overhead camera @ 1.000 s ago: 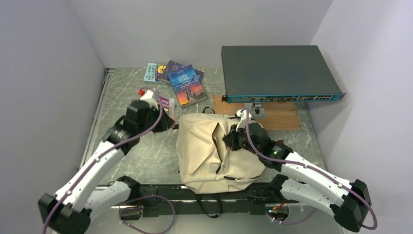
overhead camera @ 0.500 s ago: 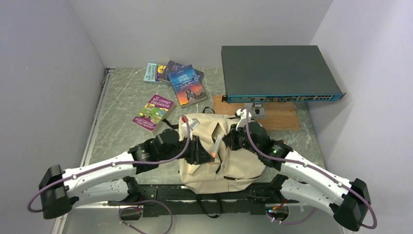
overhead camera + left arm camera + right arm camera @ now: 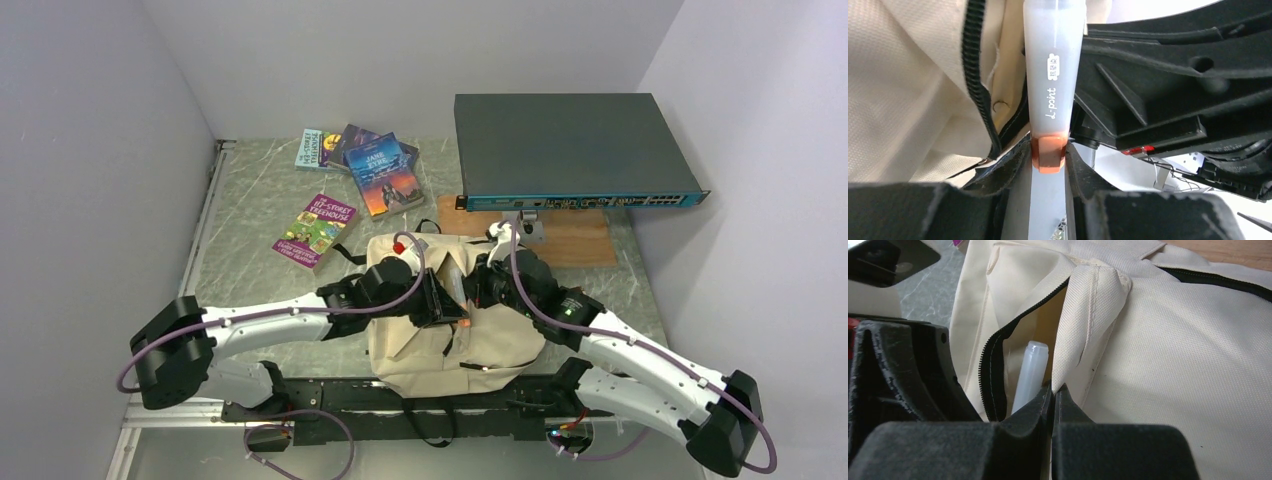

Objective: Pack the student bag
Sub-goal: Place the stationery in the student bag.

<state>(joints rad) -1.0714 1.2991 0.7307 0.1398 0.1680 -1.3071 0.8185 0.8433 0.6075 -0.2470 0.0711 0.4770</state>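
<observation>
The student bag [image 3: 420,360] lies flat in the middle of the table [image 3: 240,220], near the bases of the arms, with its front pocket unzipped. The right gripper [image 3: 1053,390] is pressed together on a fold of the bag's cloth beside the zipper [image 3: 993,355] and holds it up, so the pocket gapes. The left gripper [image 3: 1048,156] reaches in from the left and pinches a white marker [image 3: 1054,75] at its orange band. The far end of the marker sits inside the open pocket, right next to the zipper teeth. To the far left of the bag, a purple book [image 3: 317,230] lies alone on the table. Farther back is a small pile of books [image 3: 370,165]. On the far right, a flat dark box [image 3: 570,140] stands over a wooden board [image 3: 575,243], which lies just behind the bag.
</observation>
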